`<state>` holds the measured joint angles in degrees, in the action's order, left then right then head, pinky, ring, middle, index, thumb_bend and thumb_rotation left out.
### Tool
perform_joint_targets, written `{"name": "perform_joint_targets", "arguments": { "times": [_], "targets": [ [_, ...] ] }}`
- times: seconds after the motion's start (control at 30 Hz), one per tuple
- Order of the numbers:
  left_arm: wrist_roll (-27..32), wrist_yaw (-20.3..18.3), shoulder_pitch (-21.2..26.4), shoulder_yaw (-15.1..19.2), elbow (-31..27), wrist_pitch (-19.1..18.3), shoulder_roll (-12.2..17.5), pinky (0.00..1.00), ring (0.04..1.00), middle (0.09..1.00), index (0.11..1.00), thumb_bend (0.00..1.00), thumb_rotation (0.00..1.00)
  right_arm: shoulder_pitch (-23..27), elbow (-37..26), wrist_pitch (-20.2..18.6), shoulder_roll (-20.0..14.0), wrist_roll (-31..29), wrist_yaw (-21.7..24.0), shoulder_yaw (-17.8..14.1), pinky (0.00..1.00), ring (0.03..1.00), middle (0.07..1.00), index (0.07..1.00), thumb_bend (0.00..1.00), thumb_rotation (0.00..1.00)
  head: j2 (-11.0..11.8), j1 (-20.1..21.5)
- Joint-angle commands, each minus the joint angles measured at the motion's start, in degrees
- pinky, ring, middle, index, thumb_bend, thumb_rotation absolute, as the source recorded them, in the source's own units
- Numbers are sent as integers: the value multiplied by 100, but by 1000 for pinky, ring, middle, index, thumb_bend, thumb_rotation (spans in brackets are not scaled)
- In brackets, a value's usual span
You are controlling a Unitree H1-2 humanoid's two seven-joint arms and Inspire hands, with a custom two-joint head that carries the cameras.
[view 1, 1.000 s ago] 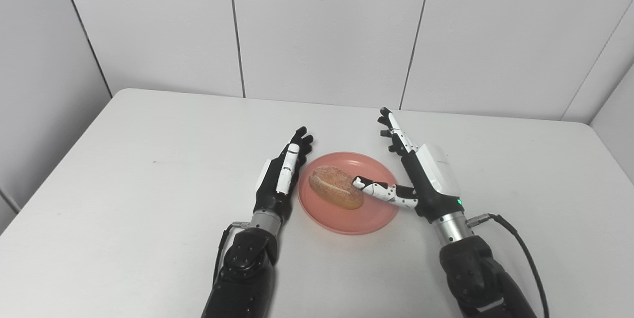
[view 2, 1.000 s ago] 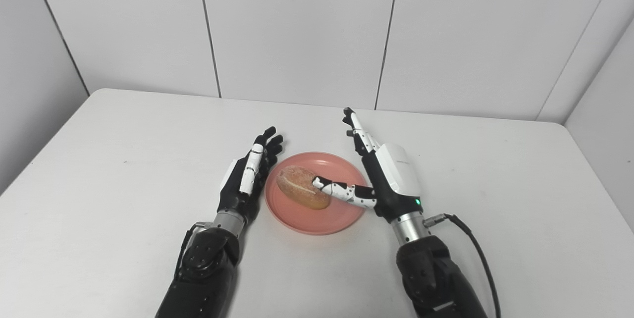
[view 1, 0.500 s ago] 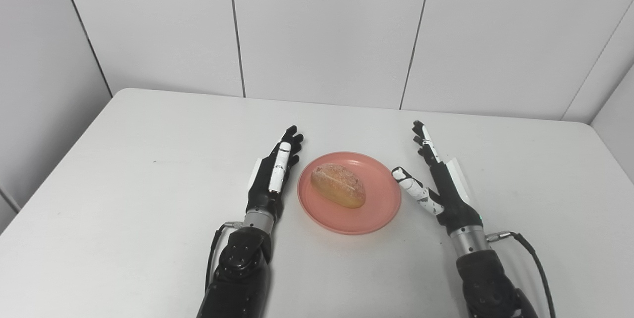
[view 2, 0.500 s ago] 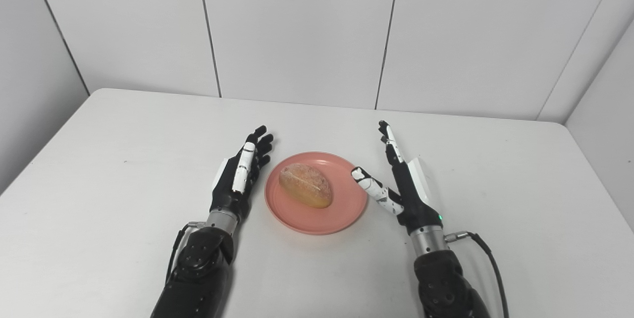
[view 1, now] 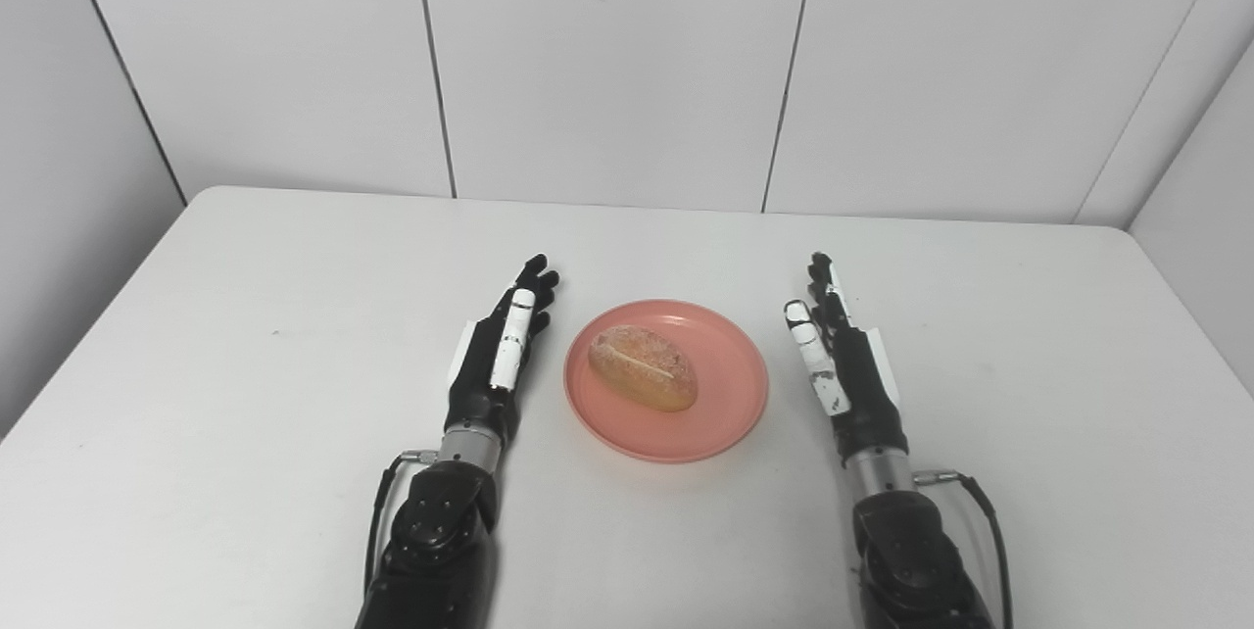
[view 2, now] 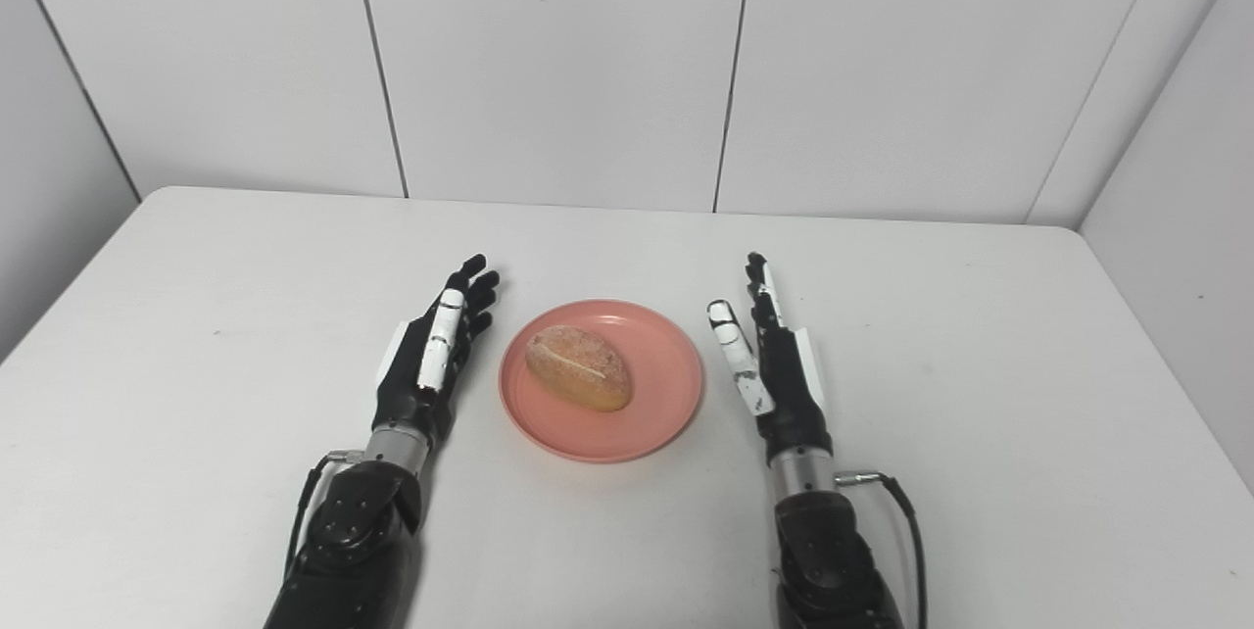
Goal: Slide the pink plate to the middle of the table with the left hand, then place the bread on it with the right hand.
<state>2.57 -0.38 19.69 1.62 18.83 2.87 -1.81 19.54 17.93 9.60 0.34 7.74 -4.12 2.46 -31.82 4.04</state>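
Nearest the camera, both dark forearms enter from the bottom edge, a cable looping at each wrist. Left hand (view 1: 498, 355) sits edge-on just beside the pink plate (view 1: 730, 413), fingers straight and apart, holding nothing; no contact with the rim visible. Right hand (view 1: 844, 364) mirrors it on the other side of the plate, released, fingers extended, thumb alongside, a clear gap to the rim.

Between the hands: plate flat on the white table (view 1: 245, 394), roughly mid-table. Bread roll (view 1: 643, 379) lies on the plate, offset toward the left half, long axis slanted, not overhanging. Judgement: both steps look done; only retreat of the arms is left.

Risks from here:
- Left hand is the closer one; a sideways drift on withdrawal could clip the rim and shove the plate off centre.
- A nudge could roll the bread toward the edge, since it sits off-centre and is rounded.
- Right wrist cable could drag on the tabletop, though it lies clear of the plate.

Farther back: bare table up to the rear edge, then plain white panel wall (view 1: 607, 61).
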Motion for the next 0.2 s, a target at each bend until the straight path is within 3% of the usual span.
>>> {"name": "perform_joint_targets", "arguments": {
  "times": [0.0, 0.17],
  "targets": [
    [62, -66, 137, 11, -44, 95, 56, 934, 931, 908, 894, 444, 1000, 252, -61, 4, 134, -343, 22, -148, 1000, 1000, 1000, 1000, 637, 993, 20, 29],
    [173, -176, 124, 40, 9, 168, 102, 928, 928, 911, 895, 428, 1000, 252, -43, -115, 284, -565, 1, -232, 1000, 1000, 1000, 1000, 582, 1000, 71, 184]
  ]
}}
